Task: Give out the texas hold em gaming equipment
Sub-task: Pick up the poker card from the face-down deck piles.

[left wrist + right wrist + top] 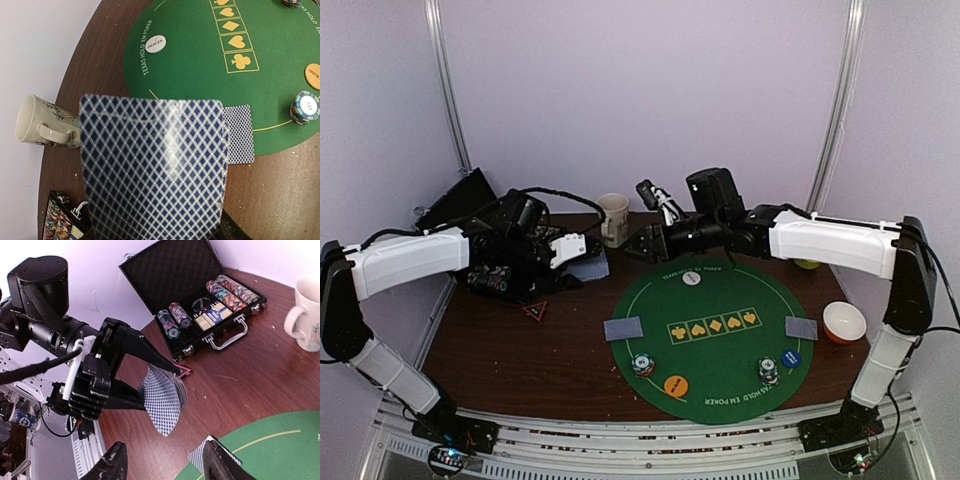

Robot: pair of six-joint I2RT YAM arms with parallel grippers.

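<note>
Right wrist view gives the clearest answer: the left fingers (157, 386) are closed on a deck of cards (165, 405). They pinch it by one end, so the other end sticks out free toward the right fingers (640, 243). I judge it is held this way so that the other arm can take a single card from it. The right fingers stand apart and hold nothing; they face the deck just off the far left side of the green mat (720, 300), above the bare worktop (520, 350).

On the mat, one dealt card (623, 328) lies across its left edge and a second card (801, 327) across its right edge. Toward the near rim stand a left chip stack (642, 365) and a right chip stack (769, 371), laid out as for two players. A white dealer disc (691, 278) sits at the far rim. Probably more cards remain to deal.
</note>
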